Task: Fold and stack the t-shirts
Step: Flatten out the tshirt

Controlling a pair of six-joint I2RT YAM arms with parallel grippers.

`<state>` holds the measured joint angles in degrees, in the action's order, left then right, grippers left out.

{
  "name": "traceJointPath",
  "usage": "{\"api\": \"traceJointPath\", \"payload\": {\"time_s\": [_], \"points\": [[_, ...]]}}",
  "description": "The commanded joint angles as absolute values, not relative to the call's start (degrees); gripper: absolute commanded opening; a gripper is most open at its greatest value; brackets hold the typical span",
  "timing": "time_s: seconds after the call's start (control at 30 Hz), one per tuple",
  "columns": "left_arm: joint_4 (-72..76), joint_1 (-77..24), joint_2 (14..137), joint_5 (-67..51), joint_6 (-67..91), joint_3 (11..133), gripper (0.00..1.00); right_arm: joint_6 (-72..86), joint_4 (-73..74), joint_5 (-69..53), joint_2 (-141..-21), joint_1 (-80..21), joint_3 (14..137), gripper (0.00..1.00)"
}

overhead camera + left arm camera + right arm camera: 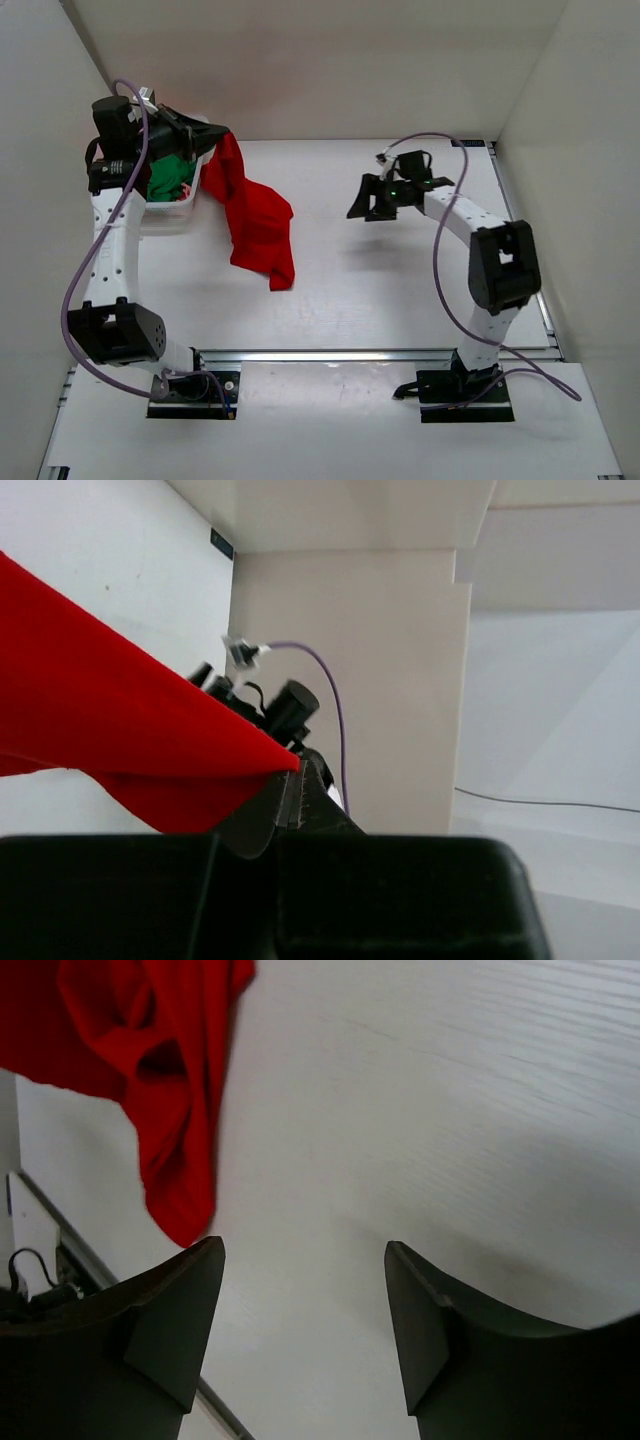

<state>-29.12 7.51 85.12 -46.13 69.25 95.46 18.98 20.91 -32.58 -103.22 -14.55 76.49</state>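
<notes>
The red t-shirt (256, 215) hung in a long crumpled fall at the far left of the table (400, 290), its top edge caught up high and its lower end trailing toward the middle; I could not tell whether that end rested on the surface. The left gripper (222, 133) had its fingers pressed together on a fold of the cloth, just above the white basket (168, 217), where a green t-shirt (165, 180) lay bunched inside. Well apart on the right side, the right gripper (372, 203) hovered over bare tabletop with its fingers spread wide and nothing between them.
</notes>
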Motion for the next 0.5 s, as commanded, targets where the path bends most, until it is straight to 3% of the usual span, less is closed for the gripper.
{"api": "traceJointPath", "payload": {"time_s": [0.0,0.1,0.17,0.47], "points": [[-27.8,6.4,81.0,-45.8,67.6,92.6,0.00,20.3,14.4,-39.9,-106.5,-21.0,82.7,0.62],[-29.1,7.2,80.6,-44.5,66.6,93.3,0.00,21.1,13.6,-41.7,-112.2,-25.6,87.8,0.48],[-30.5,8.2,80.5,-43.7,65.9,93.4,0.00,20.5,13.5,-41.7,-114.2,-27.8,90.2,0.32],[-36.0,11.9,79.9,-37.4,61.3,93.4,0.00,21.6,15.0,-35.6,-114.4,-40.4,89.6,0.32]]}}
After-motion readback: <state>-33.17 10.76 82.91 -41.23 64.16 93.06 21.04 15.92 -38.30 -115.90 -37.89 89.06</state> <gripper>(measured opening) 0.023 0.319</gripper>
